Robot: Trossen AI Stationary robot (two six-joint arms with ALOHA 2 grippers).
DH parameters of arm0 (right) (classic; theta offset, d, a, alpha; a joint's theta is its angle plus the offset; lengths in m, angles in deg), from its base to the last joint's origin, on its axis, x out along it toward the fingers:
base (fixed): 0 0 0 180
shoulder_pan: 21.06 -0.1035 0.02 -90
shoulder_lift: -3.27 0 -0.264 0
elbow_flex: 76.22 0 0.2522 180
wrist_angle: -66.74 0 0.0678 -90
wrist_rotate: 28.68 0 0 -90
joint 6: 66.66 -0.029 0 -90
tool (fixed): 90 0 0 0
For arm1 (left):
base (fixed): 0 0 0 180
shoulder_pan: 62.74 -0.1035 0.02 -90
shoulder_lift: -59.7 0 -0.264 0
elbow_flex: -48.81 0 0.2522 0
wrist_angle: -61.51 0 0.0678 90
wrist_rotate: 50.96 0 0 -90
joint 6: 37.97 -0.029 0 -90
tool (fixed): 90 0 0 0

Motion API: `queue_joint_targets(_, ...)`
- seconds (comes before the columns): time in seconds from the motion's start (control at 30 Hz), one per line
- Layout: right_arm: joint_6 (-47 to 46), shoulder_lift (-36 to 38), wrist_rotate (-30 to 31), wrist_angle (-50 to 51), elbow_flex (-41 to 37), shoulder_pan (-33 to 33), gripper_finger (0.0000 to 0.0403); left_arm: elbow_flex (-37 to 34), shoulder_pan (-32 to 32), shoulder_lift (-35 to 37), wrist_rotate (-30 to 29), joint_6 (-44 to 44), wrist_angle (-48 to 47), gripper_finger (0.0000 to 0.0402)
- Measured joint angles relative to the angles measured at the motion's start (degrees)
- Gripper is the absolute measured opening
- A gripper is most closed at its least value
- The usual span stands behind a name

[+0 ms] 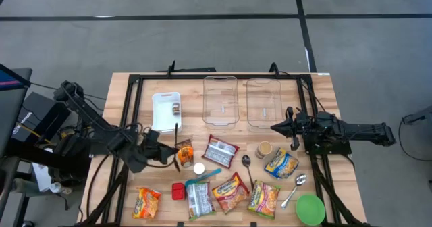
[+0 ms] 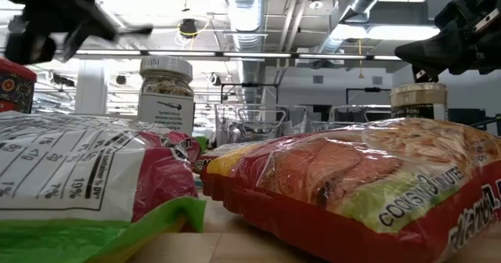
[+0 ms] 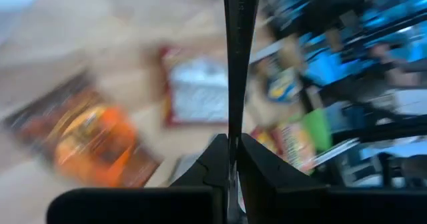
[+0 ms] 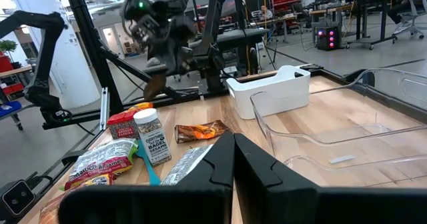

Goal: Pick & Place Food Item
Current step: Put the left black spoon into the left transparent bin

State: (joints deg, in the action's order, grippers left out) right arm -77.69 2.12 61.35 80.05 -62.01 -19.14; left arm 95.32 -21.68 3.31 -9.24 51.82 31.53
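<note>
Two clear trays sit side by side at the far edge of the wooden worktop, and a white bin stands just to their left with a small jar inside it; nearer the front edge the food packets lie scattered flat: a silver-and-red packet in the middle, an orange-brown packet beside it, a yellow noodle packet to the right, and a front row of more noodle packets with a white-and-green packet; a green bowl rests at the front right corner; a white-lidded seasoning jar stands among the packets, and two spoons lie on the wood.

My left tool hangs over the worktop just left of the orange-brown packet, its fingers clamped on a thin dark utensil that stands out straight between them; my right tool hovers near the front edge of the right-hand tray, fingers pressed together on nothing; no food packet is in either tool.
</note>
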Motion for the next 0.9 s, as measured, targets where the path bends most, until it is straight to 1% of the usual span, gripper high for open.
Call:
queue_joint_targets(0.13,-0.01,0.0,-0.02,0.0,0.0,0.0,0.0,0.02,0.0,3.14,-5.43,-11.84,7.5,0.0017)
queue_joint_targets(0.27,0.0,-0.02,-0.02,0.0,0.02,-0.01,0.0,0.01,-0.8,5.39,-8.09,-25.93,15.94,0.0014)
queue_joint_targets(0.53,0.0,-0.02,0.0,0.0,0.0,0.01,0.0,0.0,-5.1,7.71,-8.27,-49.74,30.25,0.0016)
queue_joint_targets(0.8,0.0,-0.02,-0.02,0.0,0.02,0.01,0.0,0.0,-10.27,7.7,-7.78,-73.81,43.69,0.0019)
queue_joint_targets(0.9,0.0,-0.01,-0.01,0.01,0.02,0.01,0.0,0.0,-12.37,7.7,-6.73,-81.98,48.9,0.0018)
